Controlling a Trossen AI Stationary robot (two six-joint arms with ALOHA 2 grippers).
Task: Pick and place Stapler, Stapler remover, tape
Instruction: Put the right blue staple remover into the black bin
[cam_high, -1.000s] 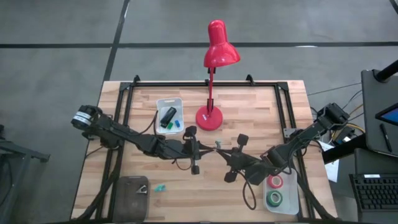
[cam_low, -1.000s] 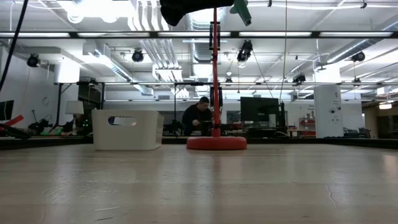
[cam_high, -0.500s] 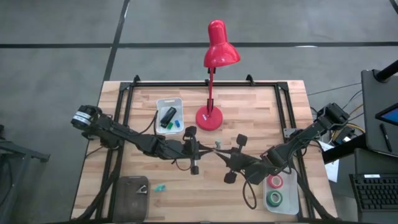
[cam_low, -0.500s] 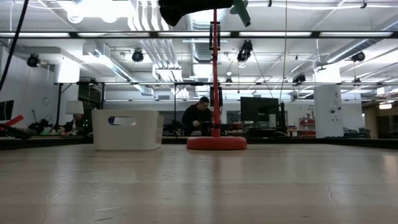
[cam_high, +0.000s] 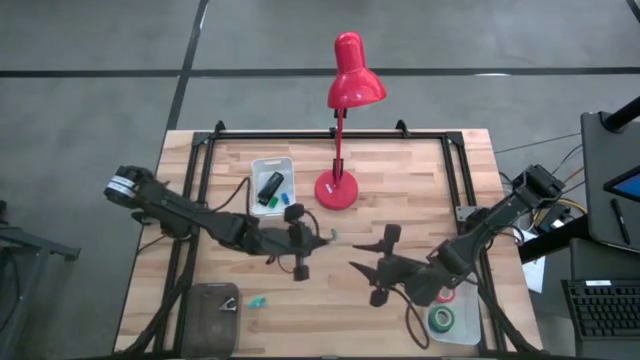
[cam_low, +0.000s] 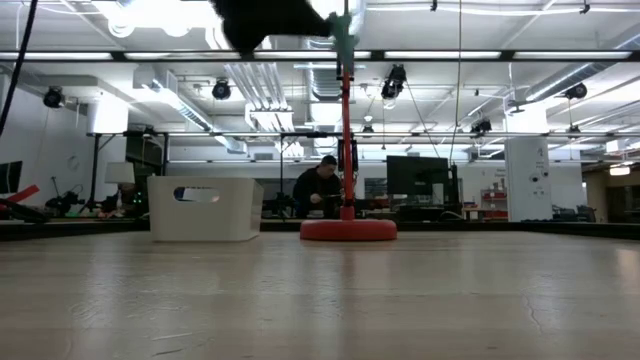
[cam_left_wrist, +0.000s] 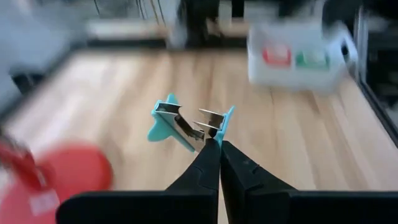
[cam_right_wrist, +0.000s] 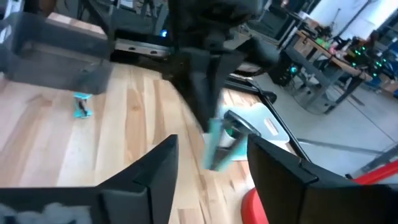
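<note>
Over the wooden table (cam_high: 420, 180), left tool (cam_left_wrist: 214, 144) pinches staple remover (cam_left_wrist: 186, 124).

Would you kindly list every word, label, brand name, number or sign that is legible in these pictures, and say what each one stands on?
No text can be read in any view.
Red lamp base: a pale label, too blurred to read.
White storage bin: no readable marking.
Teal staple remover in the left gripper: no visible lettering.
</note>
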